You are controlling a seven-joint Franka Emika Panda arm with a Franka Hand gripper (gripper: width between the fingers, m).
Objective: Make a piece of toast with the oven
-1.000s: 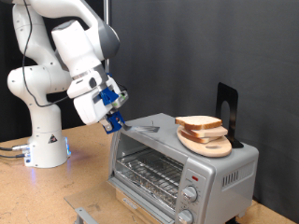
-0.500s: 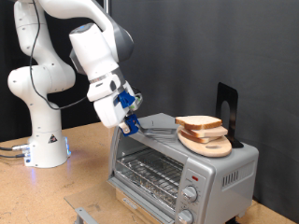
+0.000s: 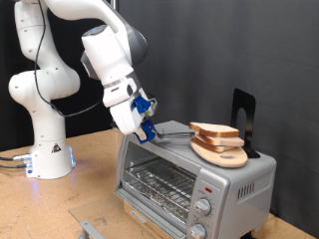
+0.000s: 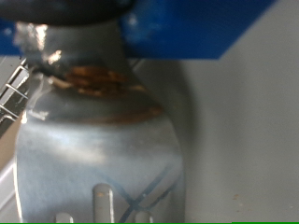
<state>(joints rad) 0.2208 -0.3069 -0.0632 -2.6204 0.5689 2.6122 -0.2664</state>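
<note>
I see the oven point(image 3: 194, 179) nearest the exterior camera, standing on the desk point(image 3: 60, 204); the wire rack point(image 3: 159, 182) is visible in the open front, and the knobs point(image 3: 202, 206) sit on the panel at the exterior view's right. On the oven's roof lies a round wooden board point(image 3: 221, 153) carrying the piece of toast point(image 3: 214, 131), apparently two slices stacked.

The pincer point(image 3: 146, 121) hangs beside the roof's edge at the exterior view's left. It is pinching the handle of a metal spatula point(image 4: 98, 149), whose slotted, scorched blade fills the wrist view. In the exterior view the blade point(image 3: 177, 130) reaches across the roof, its tip just beside the toast.

Handling judgement: the toast is light, stiff and crumbly. I would support it from below across the flat face rather than pinch the crust. The smooth blade offers little grip, so a tilted slice could slide off.

Behind stands a black upright plate point(image 3: 242, 118).
</note>
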